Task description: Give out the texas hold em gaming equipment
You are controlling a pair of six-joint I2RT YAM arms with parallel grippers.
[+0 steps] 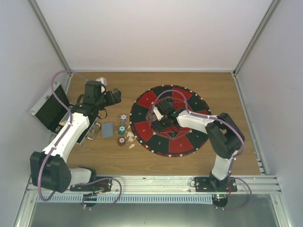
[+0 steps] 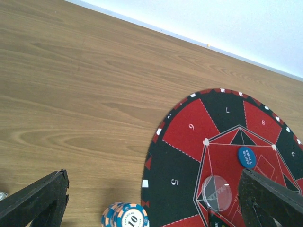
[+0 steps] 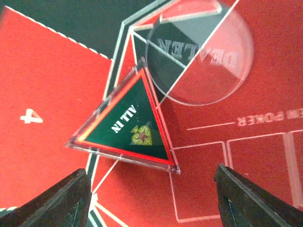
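Right end effector [image 3: 150, 172], jaws apart, hovers over a green triangular acrylic marker [image 3: 130, 125]; striped round poker chips [image 1: 121, 128] lie undistributed beside the red-and-black round mat [image 1: 147, 99]

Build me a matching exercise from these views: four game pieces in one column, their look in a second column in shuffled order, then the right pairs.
Pieces
1. ALL IN marker
2. DEALER button
3. SMALL BLIND disc
4. playing cards

Look
A. blue and round
B. green triangle with a red border
C. grey-blue rectangle
D. clear and round

Pairs: 1-B, 2-D, 3-A, 4-C
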